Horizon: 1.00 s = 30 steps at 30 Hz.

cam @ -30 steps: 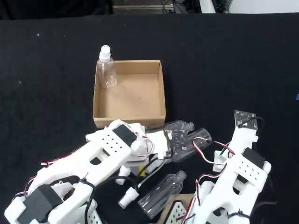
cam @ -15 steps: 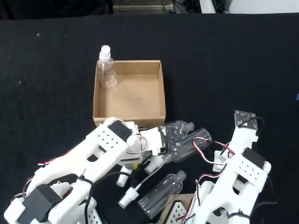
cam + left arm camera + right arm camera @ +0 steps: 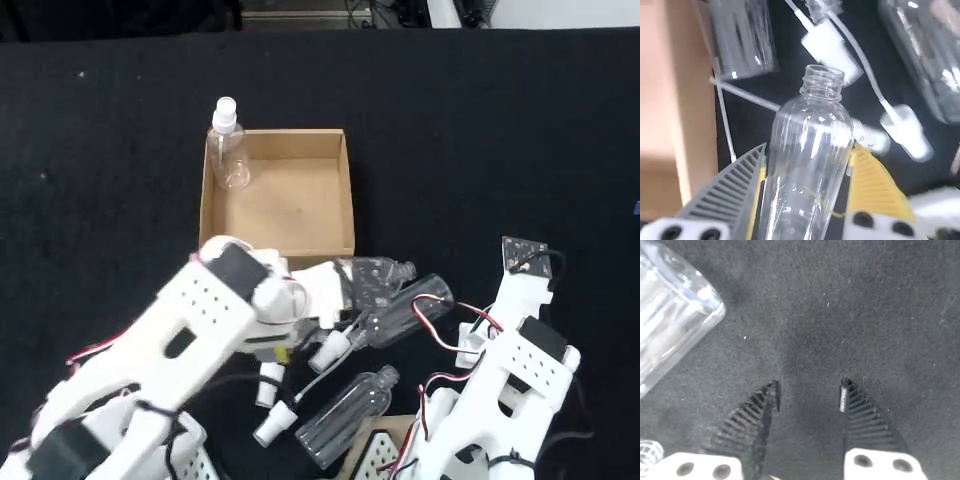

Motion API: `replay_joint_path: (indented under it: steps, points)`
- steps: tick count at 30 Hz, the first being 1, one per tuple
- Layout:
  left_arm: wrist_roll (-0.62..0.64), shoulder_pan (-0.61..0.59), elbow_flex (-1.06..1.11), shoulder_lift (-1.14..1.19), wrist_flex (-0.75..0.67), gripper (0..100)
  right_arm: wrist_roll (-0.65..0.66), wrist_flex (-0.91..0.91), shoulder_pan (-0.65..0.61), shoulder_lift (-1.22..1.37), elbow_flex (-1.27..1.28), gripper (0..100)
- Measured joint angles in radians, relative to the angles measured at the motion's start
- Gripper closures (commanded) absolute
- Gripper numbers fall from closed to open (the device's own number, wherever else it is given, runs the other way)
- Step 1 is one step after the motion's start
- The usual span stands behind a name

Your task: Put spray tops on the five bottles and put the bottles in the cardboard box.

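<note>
"High view first: what is in the cardboard box [image 3: 349, 200]?"

"One capped bottle [image 3: 229, 150], white spray top on, upright in the far left corner against the wall."

"And outside it?"

"Below the box's near side, the left gripper has an open bottle. Just beside the box's near right corner lies another bottle [image 3: 380, 272], neck pointing right. Close on its near right lies a third bottle [image 3: 405, 310], base to the far right, with a spray top [image 3: 331, 350] at its neck end; whether that top is seated I cannot tell. A fourth bottle [image 3: 345, 408] lies nearer still, neck bare. One loose top [image 3: 268, 385] and another loose top [image 3: 275, 427] lie left of it on the black table [image 3: 500, 120]."

"What does the left wrist view add?"

"The grip itself. The left gripper [image 3: 809, 149] is clamped on the open bottle [image 3: 812, 115], its fingers [image 3: 735, 190] pressed against both sides of the body. The threaded neck [image 3: 823, 82] carries nothing. Beyond it are spray tops with their thin tubes, and the box wall [image 3: 675, 100] runs alongside."

"And the right wrist view?"

"The right gripper [image 3: 809, 390] hangs over bare black cloth with its jaws well apart, holding and touching nothing. A clear bottle base [image 3: 675, 315] lies off to one side, apart from the fingers."
</note>
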Motion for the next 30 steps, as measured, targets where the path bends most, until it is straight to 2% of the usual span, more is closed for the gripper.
replay_joint_path:
  steps: [3,6,10,14,18,23,28,30]
  points:
    - [0.006,-0.066,-0.037,-0.078,0.11,78,0.0,0.0,0.0,0.0,0.0,81.8]
    - [0.061,-0.19,-0.052,-0.132,0.172,78,0.0,0.0,0.0,0.0,0.0,81.8]
    - [0.1,-0.414,-0.063,-0.15,0.212,78,0.0,0.0,-0.044,0.0,0.0,81.8]
    - [0.097,-0.692,-0.063,-0.118,0.212,78,0.002,0.0,-0.109,0.0,0.0,81.8]
    - [0.064,-0.967,-0.063,-0.011,0.123,78,0.0,0.0,-0.209,0.0,0.0,81.8]
    - [0.055,-1.269,-0.063,0.203,-0.058,78,-0.014,0.0,-0.371,0.0,0.0,81.8]
    - [-0.046,-1.465,-0.144,0.428,-0.132,77,-0.064,0.002,-0.568,0.0,-0.023,81.8]
    - [-0.092,-1.521,-0.184,0.488,-0.138,74,-0.086,0.002,-0.644,0.0,-0.035,81.8]
